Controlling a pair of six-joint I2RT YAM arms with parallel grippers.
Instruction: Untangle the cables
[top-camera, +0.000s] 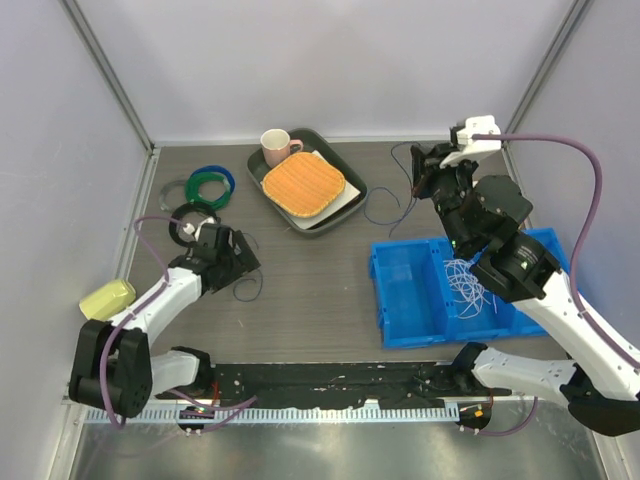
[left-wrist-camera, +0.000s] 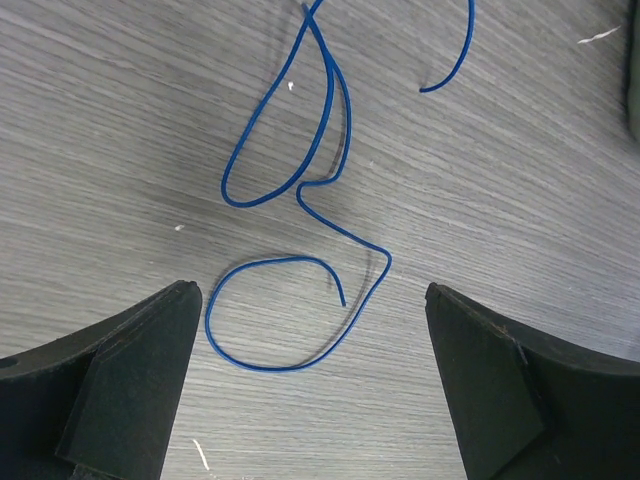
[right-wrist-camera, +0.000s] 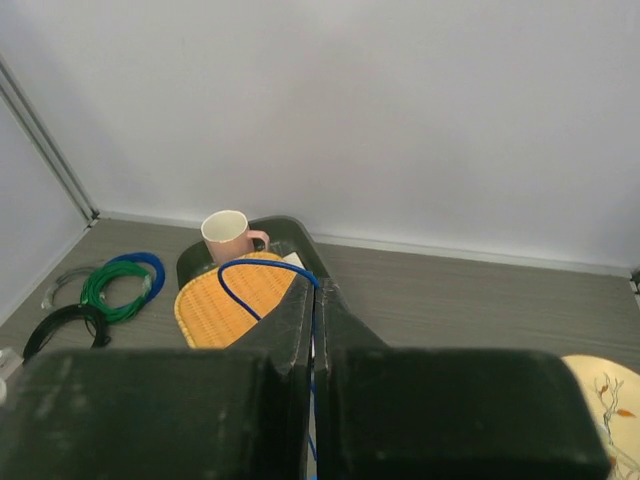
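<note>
Near edge: a black rail (top-camera: 330, 380) spans the gap between the arm bases.

Left side: the left gripper (left-wrist-camera: 312, 292) is spread wide above the grey wood-grain counter (top-camera: 320, 290). A loose blue cable (left-wrist-camera: 300, 192) lies flat between its fingers in open curls, untouched. There is bare counter to its right.

Right side: a rigid blue plastic bin (top-camera: 380, 290) has two compartments. White cables (top-camera: 465, 285) are bunched in the right one, partly under the right arm.

Farther, centre: a dark tray (top-camera: 350, 170) carries a woven orange mat (top-camera: 303, 183) and a smooth pink mug (top-camera: 277, 148). Left of it are ring coils (top-camera: 207, 186) in green, blue and black, close to the left wall.

Far right corner: the right gripper (right-wrist-camera: 313, 295) is pressed together, pinching a thin held blue cable (right-wrist-camera: 262, 268). It arches past the fingertips and trails to the counter.

Pale walls enclose three sides.
</note>
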